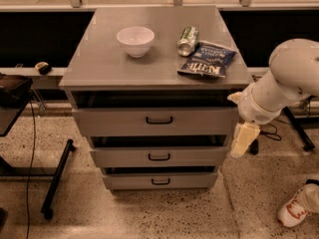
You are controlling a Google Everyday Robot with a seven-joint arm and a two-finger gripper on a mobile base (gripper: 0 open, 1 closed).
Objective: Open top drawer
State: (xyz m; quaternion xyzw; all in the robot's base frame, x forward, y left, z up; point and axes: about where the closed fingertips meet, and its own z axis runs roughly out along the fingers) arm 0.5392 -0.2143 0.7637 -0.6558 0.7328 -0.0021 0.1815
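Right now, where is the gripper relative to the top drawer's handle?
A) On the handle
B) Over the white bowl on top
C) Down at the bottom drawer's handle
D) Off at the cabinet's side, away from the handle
D: the gripper hangs beside the cabinet, at its right edge in the camera view, well away from the black handle at the centre of the top drawer.

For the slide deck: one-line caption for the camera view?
Gripper hangs right of the cabinet, apart from the black handle of the top drawer.
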